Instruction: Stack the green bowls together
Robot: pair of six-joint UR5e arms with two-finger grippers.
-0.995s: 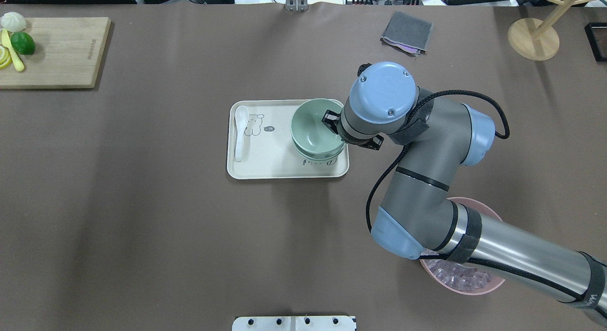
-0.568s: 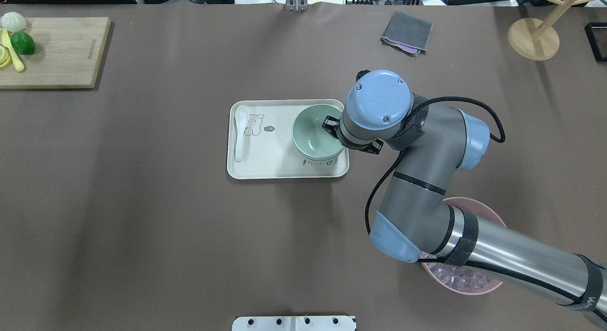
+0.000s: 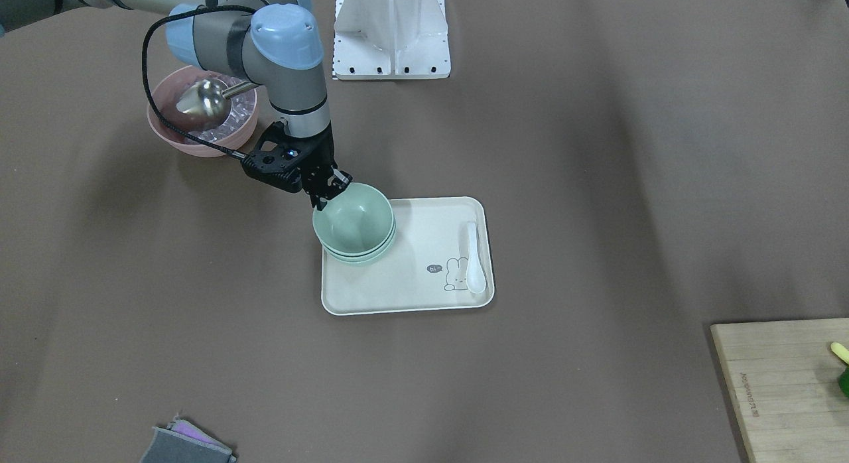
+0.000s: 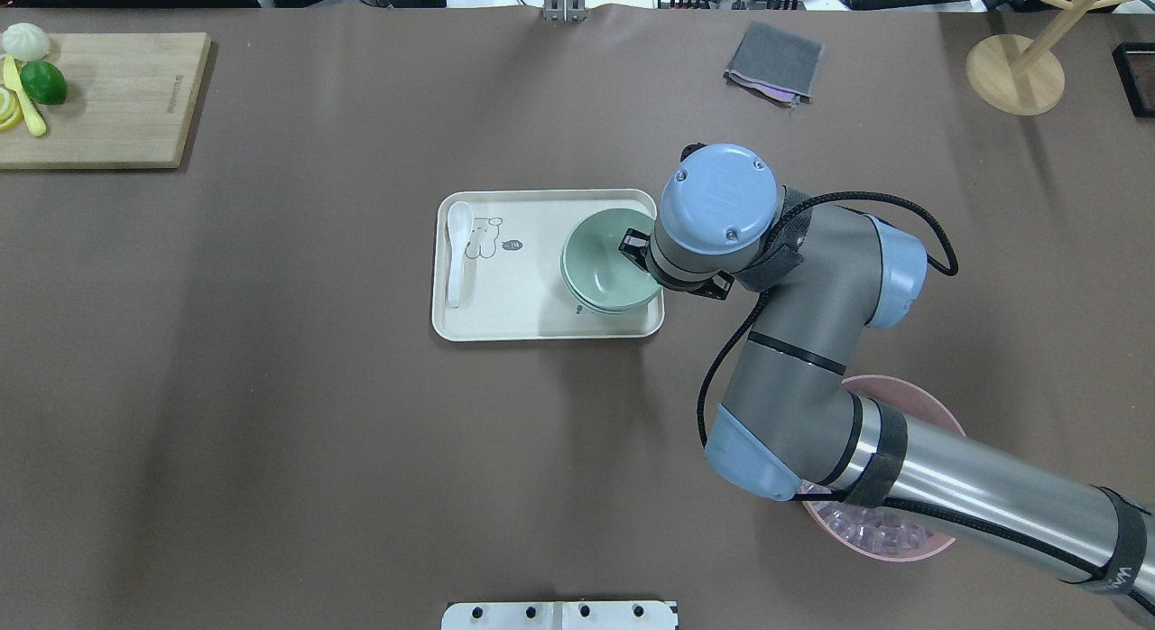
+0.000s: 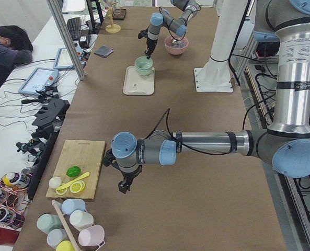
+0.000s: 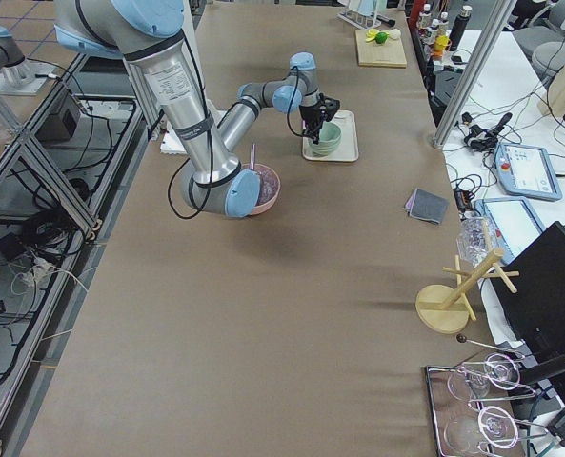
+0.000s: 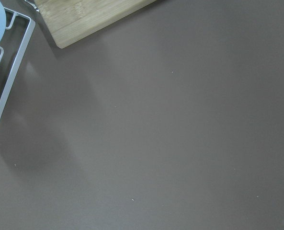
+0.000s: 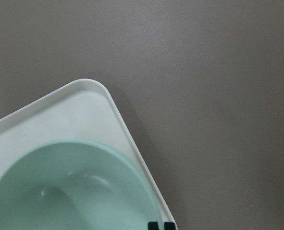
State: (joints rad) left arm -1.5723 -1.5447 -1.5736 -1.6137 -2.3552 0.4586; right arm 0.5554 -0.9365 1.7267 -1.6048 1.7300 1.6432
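Three pale mint-green bowls (image 4: 606,262) sit nested in one stack on the right part of the cream tray (image 4: 505,301). The stack also shows in the front view (image 3: 351,225) and in the right wrist view (image 8: 70,191). My right gripper (image 4: 632,248) is shut on the right rim of the top bowl, seen from the front (image 3: 329,192) with one finger inside and one outside. My left gripper (image 5: 123,185) hangs over bare table near the cutting board, far from the bowls; I cannot tell if it is open.
A white spoon (image 4: 457,251) lies at the tray's left side. A pink bowl (image 3: 199,144) with ice and a metal scoop stands under my right arm. A cutting board (image 4: 99,97) with fruit, a grey cloth (image 4: 774,61) and a wooden stand (image 4: 1015,70) sit along the far edge.
My right gripper has lowered the top green bowl, and it now sits nested in the two bowls below. The wrist shifted slightly toward the robot.
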